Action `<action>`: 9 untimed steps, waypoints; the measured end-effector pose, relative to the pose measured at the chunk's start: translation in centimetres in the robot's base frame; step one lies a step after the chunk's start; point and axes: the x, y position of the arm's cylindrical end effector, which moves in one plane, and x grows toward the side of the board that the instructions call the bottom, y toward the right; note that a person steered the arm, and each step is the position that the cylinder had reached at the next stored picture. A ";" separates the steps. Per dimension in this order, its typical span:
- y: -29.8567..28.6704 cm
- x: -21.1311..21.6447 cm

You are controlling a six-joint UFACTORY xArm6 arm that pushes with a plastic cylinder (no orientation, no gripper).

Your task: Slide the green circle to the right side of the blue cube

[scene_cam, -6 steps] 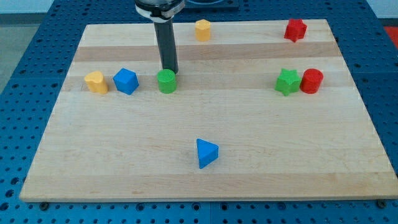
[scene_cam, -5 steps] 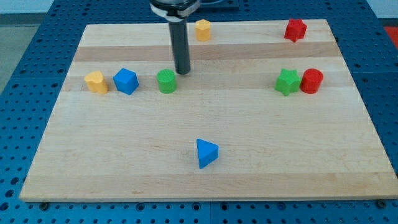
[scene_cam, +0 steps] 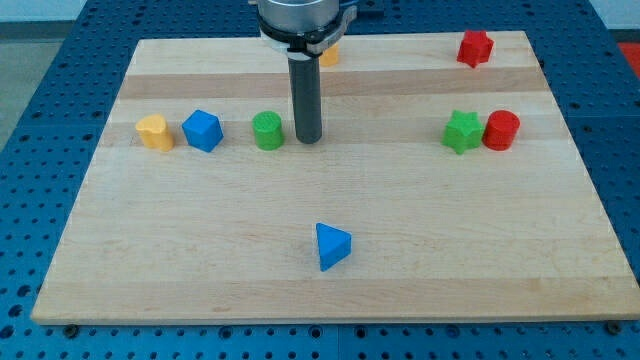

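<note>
Green circle (scene_cam: 267, 131) upright, right of blue cube (scene_cam: 202, 131)

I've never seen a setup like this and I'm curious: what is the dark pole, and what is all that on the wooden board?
The dark pole is a robot arm's pushing rod. It has no hand and holds nothing; it only slides blocks about. One camera looks down at the wooden board. My tip stands just to the view's right of the green circle, with the blue cube and a yellow block further left. A green star touches a red cylinder on the right. A red star sits top right, a blue triangle near the bottom, and an orange block partly hidden behind the rod.
</note>
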 end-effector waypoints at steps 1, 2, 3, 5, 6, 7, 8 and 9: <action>-0.7 0.0; -1.7 0.0; -2.7 0.0; -3.6 0.1; -3.6 0.3; -4.2 1.0; -4.3 1.4; -4.3 4.5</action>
